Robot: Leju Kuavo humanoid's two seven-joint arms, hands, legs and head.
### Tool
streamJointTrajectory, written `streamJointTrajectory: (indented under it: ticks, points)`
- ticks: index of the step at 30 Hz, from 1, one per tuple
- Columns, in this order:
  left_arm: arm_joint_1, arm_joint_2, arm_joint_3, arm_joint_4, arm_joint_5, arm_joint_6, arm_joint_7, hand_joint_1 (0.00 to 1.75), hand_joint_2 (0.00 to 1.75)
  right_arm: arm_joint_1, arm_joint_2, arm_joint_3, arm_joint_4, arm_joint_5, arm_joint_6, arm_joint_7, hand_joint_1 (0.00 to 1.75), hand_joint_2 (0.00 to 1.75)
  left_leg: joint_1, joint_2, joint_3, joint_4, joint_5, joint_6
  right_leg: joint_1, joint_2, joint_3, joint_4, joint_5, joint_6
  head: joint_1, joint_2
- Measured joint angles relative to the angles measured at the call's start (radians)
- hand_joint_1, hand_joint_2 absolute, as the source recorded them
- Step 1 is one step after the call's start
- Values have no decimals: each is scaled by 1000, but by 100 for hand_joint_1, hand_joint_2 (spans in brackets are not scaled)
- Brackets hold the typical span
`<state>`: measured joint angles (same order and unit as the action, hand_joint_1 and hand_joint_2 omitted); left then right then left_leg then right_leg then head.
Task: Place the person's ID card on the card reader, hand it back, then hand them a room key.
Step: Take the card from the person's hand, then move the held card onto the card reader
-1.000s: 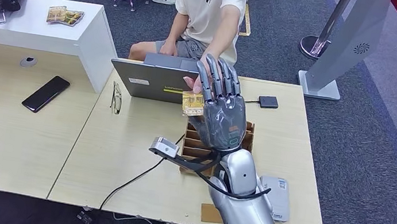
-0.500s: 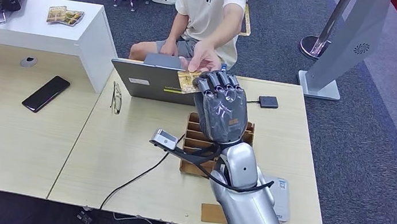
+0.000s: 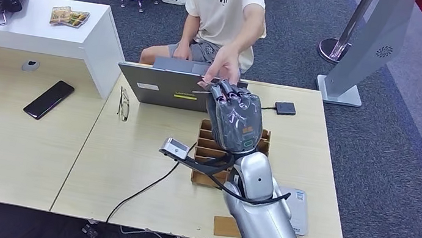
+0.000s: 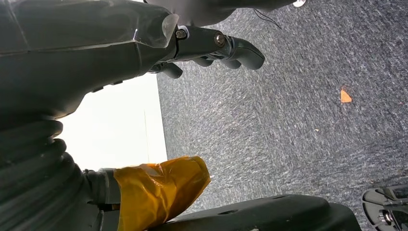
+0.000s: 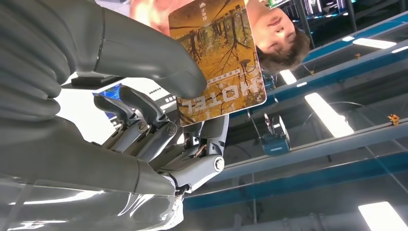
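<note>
My right hand [image 3: 234,117] is raised over the table in front of the seated person [image 3: 226,10], fingers curled. It holds a golden room key card [image 5: 219,57] printed MOTEL, with the thumb [image 5: 144,55] pressing it against the fingers. In the head view the card [image 3: 206,91] is edge-on just above the laptop's lid. The person's hand [image 3: 224,70] reaches down onto the card's far end. A small black box with a cable [image 3: 285,108], likely the card reader, lies at the table's far right. My left hand [image 4: 211,45] hangs over grey carpet and holds nothing.
A grey laptop [image 3: 160,85] stands between me and the person. A wooden card rack [image 3: 209,151] sits under my right forearm, with a white device [image 3: 296,211] near the front edge. Glasses [image 3: 123,104] and a black phone [image 3: 48,99] lie to the left. More golden cards [image 3: 68,16] rest on the white counter.
My right hand curled its spread fingers around the card. The person's hand still touches the card.
</note>
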<state>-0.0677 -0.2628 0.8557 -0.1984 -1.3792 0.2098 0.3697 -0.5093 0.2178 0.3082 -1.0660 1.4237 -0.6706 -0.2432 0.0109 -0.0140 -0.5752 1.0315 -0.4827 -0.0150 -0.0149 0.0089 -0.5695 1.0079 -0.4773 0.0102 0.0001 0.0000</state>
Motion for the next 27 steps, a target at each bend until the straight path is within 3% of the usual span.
streamJointTrajectory:
  ticks: [12,22,27]
  points:
    - [0,0,0,0,9,1,0,0,175,0,4,-18,37,-117,0,-74,175,175,0,0,0,0,0,0,0,0,0,0,0,0,0,0]
    - [1,0,5,0,35,7,0,0,175,15,15,-62,64,-566,6,-158,175,175,0,0,0,0,0,0,0,0,0,0,0,0,0,0]
    - [2,-1,19,0,53,19,0,0,175,59,8,-93,19,-815,72,-165,175,175,0,0,0,0,0,0,0,0,-1,0,0,0,0,0]
